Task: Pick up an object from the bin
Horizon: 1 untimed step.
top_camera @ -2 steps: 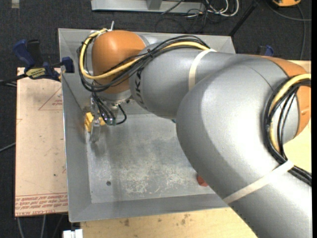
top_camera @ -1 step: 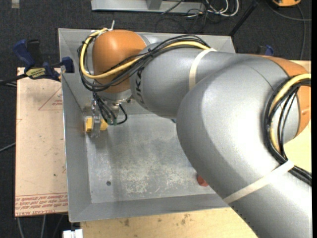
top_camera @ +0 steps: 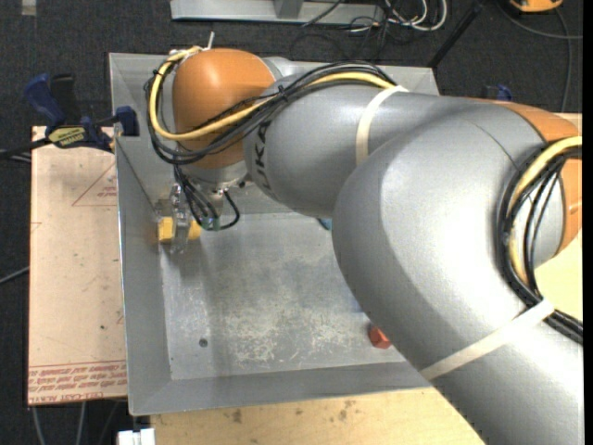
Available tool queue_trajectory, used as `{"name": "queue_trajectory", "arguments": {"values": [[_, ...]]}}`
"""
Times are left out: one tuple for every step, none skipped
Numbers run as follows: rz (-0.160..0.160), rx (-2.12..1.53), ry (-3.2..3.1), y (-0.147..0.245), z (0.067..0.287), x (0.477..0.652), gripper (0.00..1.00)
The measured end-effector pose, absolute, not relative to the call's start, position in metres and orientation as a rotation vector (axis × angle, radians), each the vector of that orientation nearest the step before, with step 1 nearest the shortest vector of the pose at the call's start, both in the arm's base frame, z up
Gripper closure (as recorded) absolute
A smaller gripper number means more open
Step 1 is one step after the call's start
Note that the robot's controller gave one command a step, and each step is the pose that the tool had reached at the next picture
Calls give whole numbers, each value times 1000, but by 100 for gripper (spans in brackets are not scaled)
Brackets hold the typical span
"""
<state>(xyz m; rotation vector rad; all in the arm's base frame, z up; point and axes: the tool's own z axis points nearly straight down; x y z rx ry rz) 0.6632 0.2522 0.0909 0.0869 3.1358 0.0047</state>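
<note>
Arm: the grey arm (top_camera: 417, 202) comes in from the right of the frame and covers the right side and much of the upper part of the bin (top_camera: 269, 295).
Wrist: an orange cover (top_camera: 218, 86) sits in the upper left of the frame, over the bin's upper left corner, with yellow and black cables (top_camera: 269, 108) looped round it.
Gripper: the gripper (top_camera: 182, 217) hangs below the orange cover, pointing down into the upper left of the bin, close to the left wall.
Grip state: cannot tell whether it is released or clenched; black cables and its own metal body cross its tip.
Yellow thing: a small yellow block-like thing (top_camera: 168, 234) is right at the gripper's tip, just beside the left wall, partly hidden by the gripper's metal. Whether it is gripped or merely lies on the floor there cannot be told.
Red thing: a small red-orange thing (top_camera: 378, 337) lies at the lower right of the bin floor, at the arm's edge and partly hidden by it, well apart from the gripper.
Bin floor: grey metal, scuffed pale in the middle and lower left.
</note>
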Motion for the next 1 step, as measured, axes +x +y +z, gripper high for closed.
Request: {"name": "queue_trajectory", "arguments": {"values": [[9, 87, 3128, 253, 179, 666, 100]]}}
